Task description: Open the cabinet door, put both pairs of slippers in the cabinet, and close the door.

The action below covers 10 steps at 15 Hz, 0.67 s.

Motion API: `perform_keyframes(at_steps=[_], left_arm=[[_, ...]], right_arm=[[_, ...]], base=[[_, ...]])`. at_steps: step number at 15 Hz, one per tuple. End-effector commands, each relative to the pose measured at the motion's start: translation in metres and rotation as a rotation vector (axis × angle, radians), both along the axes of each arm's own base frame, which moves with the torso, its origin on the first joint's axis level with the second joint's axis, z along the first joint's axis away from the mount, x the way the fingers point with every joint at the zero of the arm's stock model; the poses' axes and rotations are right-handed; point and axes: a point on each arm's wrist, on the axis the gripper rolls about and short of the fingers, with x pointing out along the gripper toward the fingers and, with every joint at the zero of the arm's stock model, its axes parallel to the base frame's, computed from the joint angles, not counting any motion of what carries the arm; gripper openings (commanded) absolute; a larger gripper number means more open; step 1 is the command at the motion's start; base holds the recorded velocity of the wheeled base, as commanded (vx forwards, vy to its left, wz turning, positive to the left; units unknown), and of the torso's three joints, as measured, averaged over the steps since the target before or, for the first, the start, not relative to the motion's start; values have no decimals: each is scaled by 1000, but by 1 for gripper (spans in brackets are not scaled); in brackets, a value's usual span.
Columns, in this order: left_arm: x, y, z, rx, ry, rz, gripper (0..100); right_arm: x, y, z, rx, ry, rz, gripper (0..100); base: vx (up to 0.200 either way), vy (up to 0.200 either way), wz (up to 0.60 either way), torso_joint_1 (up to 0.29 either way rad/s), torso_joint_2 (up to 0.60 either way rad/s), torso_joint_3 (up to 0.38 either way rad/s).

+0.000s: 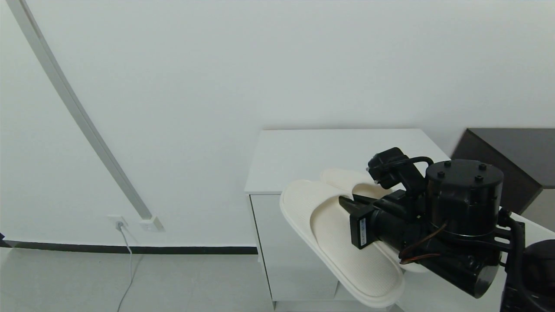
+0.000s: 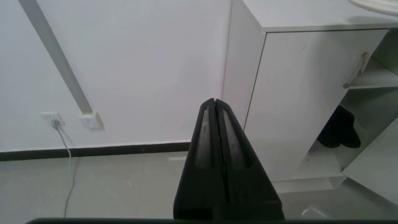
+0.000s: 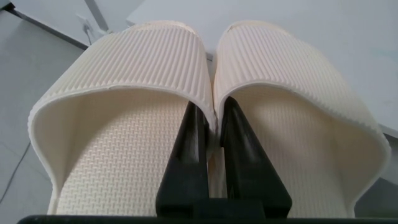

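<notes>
- A plain white wall (image 1: 217, 65) fills most of the head view, with a grey floor (image 1: 65, 281) along the bottom left and a black skirting strip (image 1: 173, 250) where the two meet.
- A grey conduit (image 1: 73, 108) runs slantwise from the upper left corner down to a wall socket (image 1: 118, 222) at lower left; a thin cable (image 1: 130, 264) hangs from the socket to the floor.
- The white cabinet (image 1: 338, 151) stands against the wall at centre right. A dark surface (image 1: 511, 147) sits just beside it at the right edge.
- In the left wrist view, one cabinet door (image 2: 305, 106) with a slim handle (image 2: 356, 68) is flat against the front. The compartment next to it is open, showing a shelf (image 2: 379, 78) and dark footwear (image 2: 341, 127) below the shelf.
- The right gripper (image 3: 212, 106) is narrowed onto the cream slippers (image 1: 347, 242). Its fingers (image 3: 189, 155) pinch the two neighbouring inner walls together, one finger inside each slipper.
- The pair is off the floor at lower centre right of the head view, tilted, in front of the cabinet's top front edge.
- The left gripper (image 2: 215, 109) has its fingers pressed fully together with nothing between them, above the floor and near the cabinet's side.
</notes>
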Motion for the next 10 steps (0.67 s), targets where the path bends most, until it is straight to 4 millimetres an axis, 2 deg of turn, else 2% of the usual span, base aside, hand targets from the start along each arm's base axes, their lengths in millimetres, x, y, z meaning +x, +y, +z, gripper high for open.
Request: perform_keyframes(at_steps=[1, 10], left_arm=[[0, 0, 0, 0, 0, 0, 0], [0, 0, 0, 0, 0, 0, 0]], right_arm=[[0, 1, 0, 0, 1, 2, 0], [-2, 0, 2, 6, -4, 4, 0]], base=[[0, -200, 0, 2, 2, 2], [0, -200, 0, 3, 2, 2]])
